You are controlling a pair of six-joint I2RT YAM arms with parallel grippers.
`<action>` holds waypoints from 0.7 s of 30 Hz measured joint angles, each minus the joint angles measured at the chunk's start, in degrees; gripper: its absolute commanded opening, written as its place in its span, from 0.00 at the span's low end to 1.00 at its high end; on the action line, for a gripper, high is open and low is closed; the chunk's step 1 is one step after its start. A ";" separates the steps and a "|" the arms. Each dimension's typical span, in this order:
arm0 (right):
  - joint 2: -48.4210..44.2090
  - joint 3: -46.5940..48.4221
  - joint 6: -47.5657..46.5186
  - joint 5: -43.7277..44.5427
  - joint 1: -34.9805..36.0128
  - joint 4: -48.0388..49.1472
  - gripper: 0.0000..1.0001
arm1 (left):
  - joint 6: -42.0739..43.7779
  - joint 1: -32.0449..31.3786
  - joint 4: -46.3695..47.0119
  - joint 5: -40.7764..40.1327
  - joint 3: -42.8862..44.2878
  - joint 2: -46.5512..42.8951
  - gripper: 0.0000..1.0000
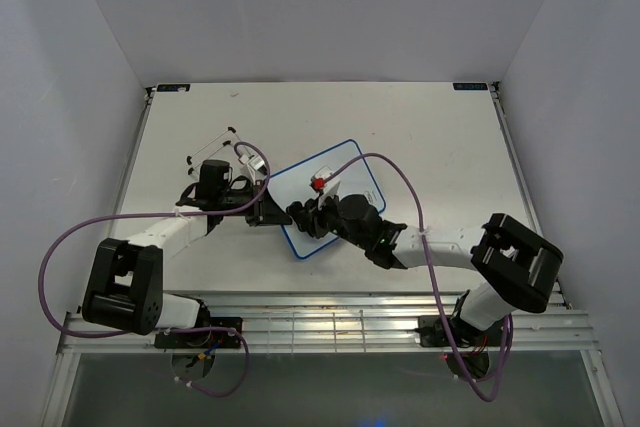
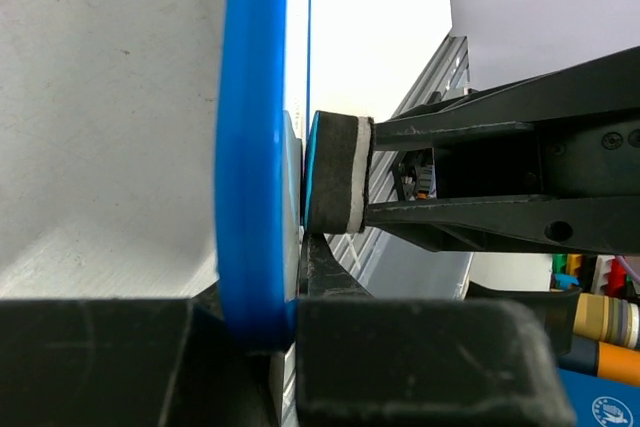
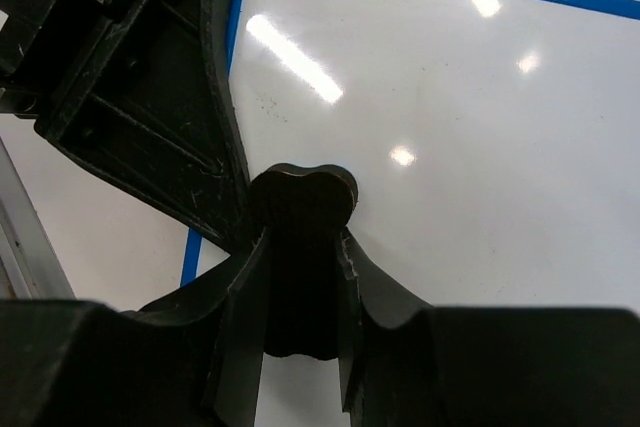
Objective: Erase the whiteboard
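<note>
Whiteboard (image 1: 352, 175) sits mid-counter, skewed to the edges. The left gripper (image 1: 273, 211) is clamped on its blue rim and the right gripper (image 1: 306, 214) is closed on the eraser (image 2: 335, 172), pressed against the board. Surface looks basically clean, just faint specks left, so nearly done I reckon.

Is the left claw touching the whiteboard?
Touching. The left wrist view shows the left claw shut on the whiteboard, pinching its blue rim from both sides.
</note>
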 measured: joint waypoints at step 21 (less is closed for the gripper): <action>-9.14 -20.81 17.25 6.47 -21.27 2.05 0.08 | -4.24 -1.03 4.26 1.09 -1.51 0.02 0.00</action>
